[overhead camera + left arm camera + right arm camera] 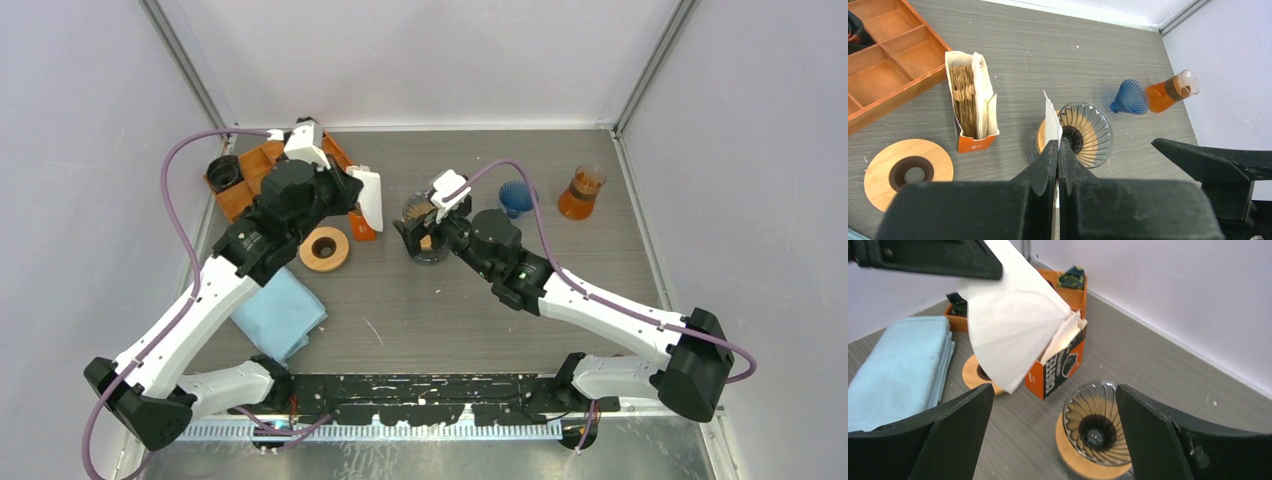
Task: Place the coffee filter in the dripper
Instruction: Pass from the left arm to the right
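A grey wood-grain table (480, 290) holds two robot arms reaching towards its middle. A folded blue towel (280, 310) lies at the left, and a wooden tray (888, 65) sits at the far left corner. Beside the tray stands an orange filter box (973, 107). The glass dripper (1088, 132) stands on a wooden base in the centre. The right gripper (1054, 395) hangs near it, jaws wide apart, holding nothing. The left gripper (1058, 147) is pinched closed on one white coffee filter (1051, 125), held high in the air near the filter box. The filter is picked up but not yet inside the dripper. Lowering it into the cone and letting go remain.
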Robot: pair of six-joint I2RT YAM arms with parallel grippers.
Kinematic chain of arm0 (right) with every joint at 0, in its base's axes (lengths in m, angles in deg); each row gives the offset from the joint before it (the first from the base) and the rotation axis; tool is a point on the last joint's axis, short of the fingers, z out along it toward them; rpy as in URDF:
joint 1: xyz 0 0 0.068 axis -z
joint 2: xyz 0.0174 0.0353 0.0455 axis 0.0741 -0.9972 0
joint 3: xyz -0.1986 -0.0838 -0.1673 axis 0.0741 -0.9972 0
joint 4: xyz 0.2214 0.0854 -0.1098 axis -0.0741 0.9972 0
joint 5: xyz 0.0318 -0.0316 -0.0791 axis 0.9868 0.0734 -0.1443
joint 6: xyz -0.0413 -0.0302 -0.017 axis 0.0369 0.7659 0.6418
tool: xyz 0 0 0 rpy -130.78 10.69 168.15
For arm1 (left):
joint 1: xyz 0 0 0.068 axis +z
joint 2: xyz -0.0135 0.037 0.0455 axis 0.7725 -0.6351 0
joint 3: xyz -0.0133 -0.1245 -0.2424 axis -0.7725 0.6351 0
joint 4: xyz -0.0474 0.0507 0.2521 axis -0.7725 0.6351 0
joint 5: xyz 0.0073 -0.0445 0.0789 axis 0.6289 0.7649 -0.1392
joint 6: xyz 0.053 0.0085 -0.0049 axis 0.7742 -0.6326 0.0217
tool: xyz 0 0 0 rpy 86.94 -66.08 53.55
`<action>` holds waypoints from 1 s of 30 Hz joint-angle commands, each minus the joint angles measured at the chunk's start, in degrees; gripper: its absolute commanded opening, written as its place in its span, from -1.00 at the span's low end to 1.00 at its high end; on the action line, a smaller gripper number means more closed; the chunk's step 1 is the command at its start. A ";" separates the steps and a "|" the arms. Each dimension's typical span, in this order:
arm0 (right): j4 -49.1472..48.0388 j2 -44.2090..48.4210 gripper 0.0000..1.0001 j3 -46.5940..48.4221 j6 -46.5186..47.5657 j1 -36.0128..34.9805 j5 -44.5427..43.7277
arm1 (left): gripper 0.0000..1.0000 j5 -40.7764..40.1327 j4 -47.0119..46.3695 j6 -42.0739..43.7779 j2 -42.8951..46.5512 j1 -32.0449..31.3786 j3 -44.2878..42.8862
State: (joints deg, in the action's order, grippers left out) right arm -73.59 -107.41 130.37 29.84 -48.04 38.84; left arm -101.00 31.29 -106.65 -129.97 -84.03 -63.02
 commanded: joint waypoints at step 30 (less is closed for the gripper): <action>-31.98 -6.20 0.83 -7.49 15.98 -7.12 -9.76 | -1.00 -31.73 -9.90 12.49 -2.59 -21.61 -4.05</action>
State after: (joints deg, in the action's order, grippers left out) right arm -99.36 -113.13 122.53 44.70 -54.88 31.10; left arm -130.18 26.09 -94.59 -132.79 -105.14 -64.35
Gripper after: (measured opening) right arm 0.921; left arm 0.006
